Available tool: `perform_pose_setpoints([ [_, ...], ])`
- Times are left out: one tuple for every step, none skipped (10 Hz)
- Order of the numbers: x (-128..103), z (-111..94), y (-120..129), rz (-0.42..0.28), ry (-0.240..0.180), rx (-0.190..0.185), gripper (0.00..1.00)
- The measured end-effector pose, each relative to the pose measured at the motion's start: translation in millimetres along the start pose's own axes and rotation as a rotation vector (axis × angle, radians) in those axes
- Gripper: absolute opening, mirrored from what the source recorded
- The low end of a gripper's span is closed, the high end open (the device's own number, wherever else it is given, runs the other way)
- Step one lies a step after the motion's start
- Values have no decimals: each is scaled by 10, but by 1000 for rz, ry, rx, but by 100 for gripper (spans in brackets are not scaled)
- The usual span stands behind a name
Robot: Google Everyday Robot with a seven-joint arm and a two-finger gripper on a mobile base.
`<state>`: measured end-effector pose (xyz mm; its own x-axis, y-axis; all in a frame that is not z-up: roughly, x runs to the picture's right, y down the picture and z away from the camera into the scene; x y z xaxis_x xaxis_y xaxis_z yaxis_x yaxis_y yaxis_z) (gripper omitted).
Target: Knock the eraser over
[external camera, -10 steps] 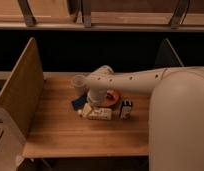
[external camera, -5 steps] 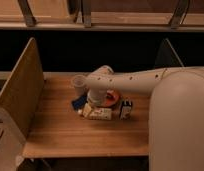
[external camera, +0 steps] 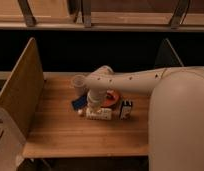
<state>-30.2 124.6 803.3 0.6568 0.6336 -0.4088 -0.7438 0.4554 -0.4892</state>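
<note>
Arm in same pose vs 0.5 s ago | gripper (external camera: 95,105) low over table (external camera: 55,135), btwn flat blue obj (external camera: 78,103) & orange dish (external camera: 112,99), just above white box (external camera: 101,114); open/closed: can't tell | eraser (external camera: 126,109) standing just right of white box, apart from gripper | cup (external camera: 78,84) behind-left

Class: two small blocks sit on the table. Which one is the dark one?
The eraser, right of the long white box; it is shorter, dark with a white face. The pincer is down by that box, left of the eraser.
</note>
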Motion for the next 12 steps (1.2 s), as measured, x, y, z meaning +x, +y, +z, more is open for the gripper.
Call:
perform_pose_setpoints([
  [199,17,-41,24,52,27,0],
  [482,-19,-112,70,118,66,0],
  [686,-75,-148,110,162,90,0],
  [831,-130,-168,141,197,109,0],
  [1019,-221,-169,189,246,134,0],
  [1176,-288,-198,235,283,150,0],
  [1358,-372,-261,289,321,172,0],
  [1438,-409,-291,315,339,182,0],
  [1429,-409,-275,312,339,181,0],
  [1414,-407,-261,309,339,180,0],
  [1407,-400,-264,307,340,182,0],
  [1396,-377,-287,317,345,177,0],
])
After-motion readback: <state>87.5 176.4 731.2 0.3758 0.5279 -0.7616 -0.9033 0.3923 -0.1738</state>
